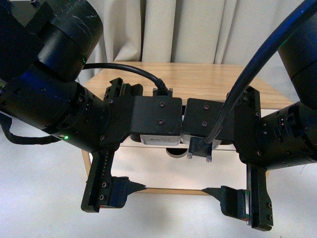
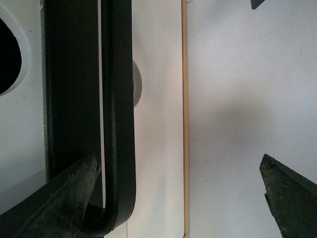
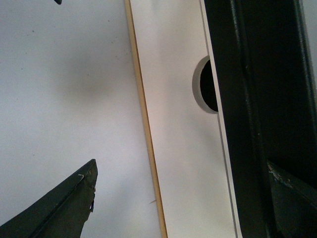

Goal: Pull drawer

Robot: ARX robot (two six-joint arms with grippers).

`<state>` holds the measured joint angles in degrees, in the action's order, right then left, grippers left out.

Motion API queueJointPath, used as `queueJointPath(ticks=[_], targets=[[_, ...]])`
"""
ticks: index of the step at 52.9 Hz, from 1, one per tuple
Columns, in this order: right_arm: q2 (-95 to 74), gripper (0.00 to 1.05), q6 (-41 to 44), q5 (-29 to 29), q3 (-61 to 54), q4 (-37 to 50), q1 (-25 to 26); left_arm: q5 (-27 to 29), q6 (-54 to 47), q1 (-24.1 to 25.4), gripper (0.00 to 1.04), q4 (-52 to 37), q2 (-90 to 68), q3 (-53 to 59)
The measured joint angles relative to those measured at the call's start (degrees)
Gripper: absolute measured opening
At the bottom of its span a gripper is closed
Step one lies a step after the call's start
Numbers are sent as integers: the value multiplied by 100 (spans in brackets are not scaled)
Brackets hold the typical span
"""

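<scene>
White-fronted drawer (image 2: 158, 173), black handle (image 2: 119, 99); left hand (image 2: 178, 158), right hand (image 3: 182, 162) splayed, apparently around it.

handle (image 2: 119, 99): black, smooth, faint sheen | drawer (image 2: 25, 129) front behind handle: white, smooth, matt | cabinet top (image 1: 198, 79) above handle: light wood, visible grain | curtain (image 1: 188, 29) far behind handle: pale cloth, matt

We see a white front on the drawer (image 2: 25, 129) and a black bar handle (image 2: 119, 99). Our cabinet top (image 1: 198, 79) is light wood, and the curtain (image 1: 198, 29) is plain beige.
</scene>
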<state>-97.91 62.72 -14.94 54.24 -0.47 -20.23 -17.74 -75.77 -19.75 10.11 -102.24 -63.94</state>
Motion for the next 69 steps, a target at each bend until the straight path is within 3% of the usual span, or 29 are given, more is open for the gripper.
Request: queueJointPath(ticks=[30,56,69], targets=[[490,96,393,-166,-223,-859,-129,-2,-662,-125,98,452,396,389],[1419,96,704,-313,-1071,-1211,-466,-577,-1379,101,99,758,1523,1508],[1648,96,166,-767,-1425,-428,-234,-1102,-739,284,98,-380,1825,1923]])
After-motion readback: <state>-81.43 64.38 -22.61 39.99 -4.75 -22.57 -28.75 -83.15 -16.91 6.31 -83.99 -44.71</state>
